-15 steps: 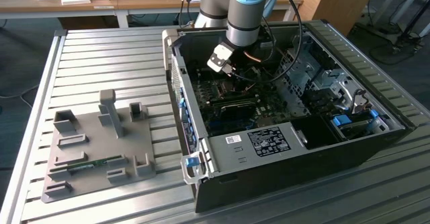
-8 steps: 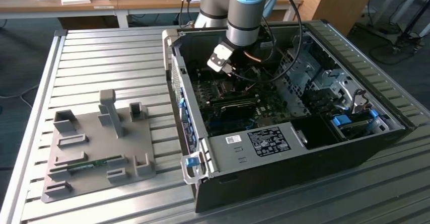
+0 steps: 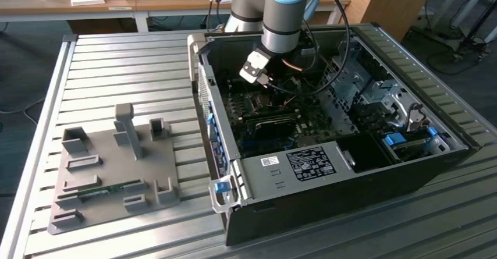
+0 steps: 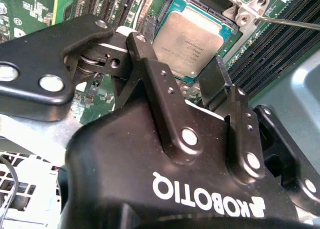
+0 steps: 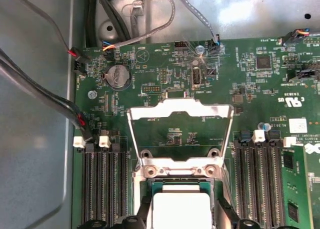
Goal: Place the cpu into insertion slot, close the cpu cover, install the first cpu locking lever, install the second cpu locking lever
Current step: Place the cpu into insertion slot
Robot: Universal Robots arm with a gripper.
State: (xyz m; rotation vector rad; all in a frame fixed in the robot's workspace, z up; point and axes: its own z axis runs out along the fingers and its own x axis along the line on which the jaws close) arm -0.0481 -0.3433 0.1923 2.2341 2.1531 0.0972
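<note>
Obs., remote station. The arm reaches down into the open computer case point(image 3: 350, 183) on the ribbed desk point(image 3: 116, 67); the claw point(image 3: 260, 75) hangs over the motherboard.

Risks, my judgement:
- If the cpu point(image 4: 192, 36) sits skewed or off its keying in the socket point(image 4: 226, 20), any downward push could bend contacts beneath it. I cannot check the seating from these views.
- The fingers point(image 4: 148, 25) stand tight against the chip's edges, so an uneven release could drag it or tip one side up.
- The cpu cover point(image 5: 180, 109) stands raised just beyond the chip. A careless lift or swing of the wrist could knock it, or catch the thin locking lever point(image 4: 290, 23) near the socket corner.
- Memory slots point(image 5: 102, 189) flank the socket closely, leaving little sideways margin.

Claw state: narrow, drawn in to the chip's width with one finger at each of two opposite edges. I read this as gripping the cpu.

Position: in both wrist views the cpu lies squarely between the fingertips, pale top facing up, at the socket opening, with the hinge end of the cover just beside it.
</note>
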